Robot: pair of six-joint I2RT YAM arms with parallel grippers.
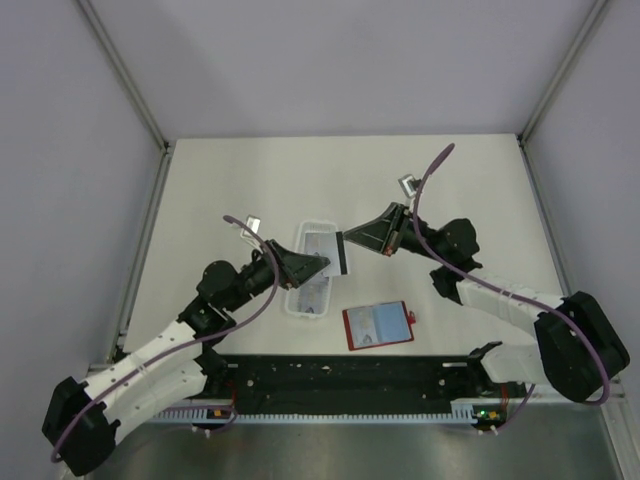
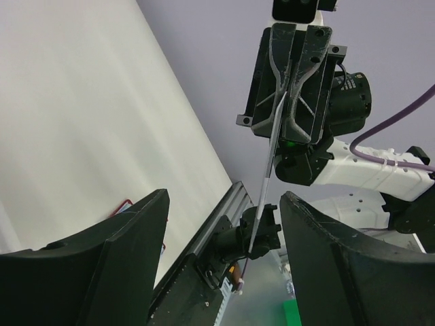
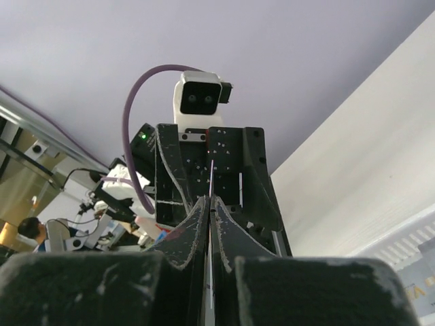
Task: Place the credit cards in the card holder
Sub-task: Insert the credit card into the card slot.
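I'm not making out any brand or label here. Whatever print is sitting on the card (image 2: 268, 170) and inside the wallet (image 1: 380, 345) is too small to read. Some yellowish print (image 3: 425, 288) at the lower right edge of the right wrist view is coming through only as a blur.

The card is showing as a thin grey rectangle from above and as a bare sliver, edge-on, from both wrists. The right end effector (image 1: 345, 251) is reaching in from 3 o'clock over the far half of the white tray (image 1: 318, 226). It is pinching one end of the card, fingers closed tight on it. The left end effector (image 1: 318, 263) is facing it from 8 o'clock with its jaws standing wide apart. The card's free end is lying in the gap between them, and I'm not seeing either finger touching it.

Other cards (image 1: 312, 298), grey too, are lying in the near half of the tray.

The wallet is lying flat on the worktop (image 1: 250, 180) at 5 o'clock from the tray, near it but apart, close to the arms' bases. It is looking roughly square, red round the edge, with a pale grey inside facing up. A small red tab (image 1: 411, 318) is sticking out at its 3 o'clock side. Neither end effector is touching it.
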